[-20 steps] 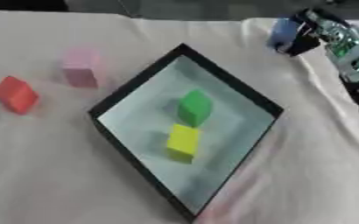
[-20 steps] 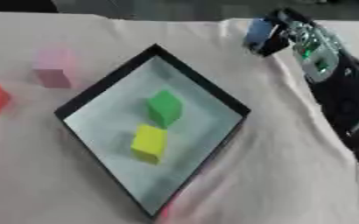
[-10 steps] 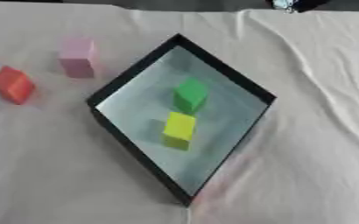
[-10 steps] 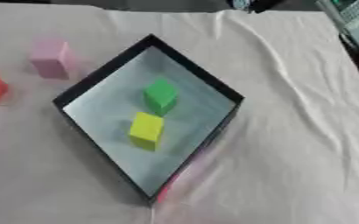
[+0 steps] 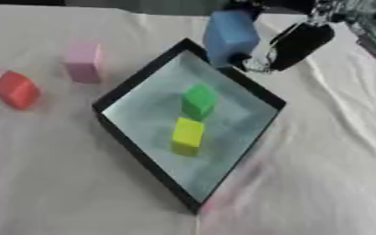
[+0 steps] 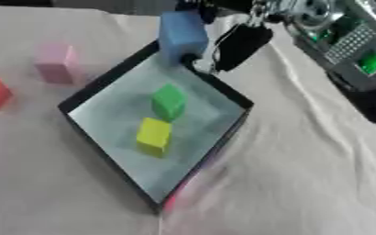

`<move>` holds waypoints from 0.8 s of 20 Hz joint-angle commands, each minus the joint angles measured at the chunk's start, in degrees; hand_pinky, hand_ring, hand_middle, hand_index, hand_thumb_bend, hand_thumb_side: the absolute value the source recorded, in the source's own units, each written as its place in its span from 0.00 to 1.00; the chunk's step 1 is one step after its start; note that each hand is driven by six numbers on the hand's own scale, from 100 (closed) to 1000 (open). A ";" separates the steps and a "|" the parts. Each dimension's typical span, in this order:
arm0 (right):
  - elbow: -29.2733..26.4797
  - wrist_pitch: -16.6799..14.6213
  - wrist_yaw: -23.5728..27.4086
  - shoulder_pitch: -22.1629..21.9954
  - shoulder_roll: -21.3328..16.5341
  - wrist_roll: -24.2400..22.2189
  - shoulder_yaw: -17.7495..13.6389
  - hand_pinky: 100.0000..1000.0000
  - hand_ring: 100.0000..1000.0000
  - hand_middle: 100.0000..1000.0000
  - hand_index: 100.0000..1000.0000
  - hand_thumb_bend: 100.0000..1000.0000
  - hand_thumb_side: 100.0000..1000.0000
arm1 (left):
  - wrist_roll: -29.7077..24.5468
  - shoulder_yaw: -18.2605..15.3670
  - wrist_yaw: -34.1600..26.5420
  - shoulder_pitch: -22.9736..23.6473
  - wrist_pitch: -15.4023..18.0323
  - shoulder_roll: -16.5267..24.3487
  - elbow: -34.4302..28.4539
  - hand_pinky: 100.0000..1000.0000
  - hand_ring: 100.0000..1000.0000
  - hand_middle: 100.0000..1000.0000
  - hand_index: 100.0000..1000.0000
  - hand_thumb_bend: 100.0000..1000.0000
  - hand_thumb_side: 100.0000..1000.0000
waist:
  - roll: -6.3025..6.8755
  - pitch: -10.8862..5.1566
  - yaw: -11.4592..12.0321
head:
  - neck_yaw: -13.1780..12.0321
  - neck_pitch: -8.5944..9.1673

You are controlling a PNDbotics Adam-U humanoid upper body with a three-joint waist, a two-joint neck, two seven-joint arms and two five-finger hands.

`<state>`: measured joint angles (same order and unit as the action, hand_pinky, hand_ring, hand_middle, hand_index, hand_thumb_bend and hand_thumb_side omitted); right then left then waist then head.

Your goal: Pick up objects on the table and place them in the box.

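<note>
One black-rimmed box [image 5: 135,78] lies askew on the cloth-covered desk [image 5: 319,174], and it serves as the landmark here. Five blocks show in all, one of each colour. Two lie inside the box on its pale floor: one green block [image 5: 197,100] near the middle and one yellow block [image 5: 187,133] just beside it, on the side nearer the camera. Two lie outside the box to its left on the cloth: one pink block [image 5: 83,62] near the box's left rim, and one red block [image 5: 14,89] further left, well apart from the box. The fifth, one blue block [image 5: 229,36], is held above the box's far corner by the right robot hand [image 5: 295,43], which comes in from the upper right; its dark fingers are curled against the block's sides, gripping it. The blue block does not touch the box rim. Only this one robot hand shows in either view.
</note>
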<state>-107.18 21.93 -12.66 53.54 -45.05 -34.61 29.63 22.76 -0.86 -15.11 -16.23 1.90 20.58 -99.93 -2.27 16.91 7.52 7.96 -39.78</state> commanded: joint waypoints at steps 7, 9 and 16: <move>10.40 -6.91 -10.84 1.94 6.61 -4.37 6.83 0.75 0.69 0.59 0.70 0.22 0.11 | -0.39 -0.05 -0.05 -0.88 -0.05 1.28 -0.91 0.79 0.78 0.77 0.79 0.17 0.66 | -0.54 -2.33 0.40 | 0.22 -0.18; 12.64 -8.24 -12.42 1.27 7.15 -4.60 6.93 0.77 0.72 0.64 0.75 0.28 0.20 | -0.47 -0.06 -0.04 -0.99 -0.07 1.26 -0.91 0.79 0.78 0.77 0.79 0.18 0.66 | -0.52 -2.40 0.44 | 0.14 -0.21; 12.63 -11.55 -12.44 0.12 6.62 -2.20 2.09 0.84 0.82 0.77 0.86 0.31 0.36 | -0.54 -0.09 0.00 -0.80 -0.11 1.28 -0.81 0.79 0.78 0.77 0.79 0.18 0.66 | -0.32 -2.54 0.08 | -0.06 -0.30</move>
<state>-93.63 10.67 -25.33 52.91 -37.11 -37.69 33.80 22.41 -0.82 -15.11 -16.53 1.72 20.58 -99.84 -2.27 16.55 7.67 8.07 -39.79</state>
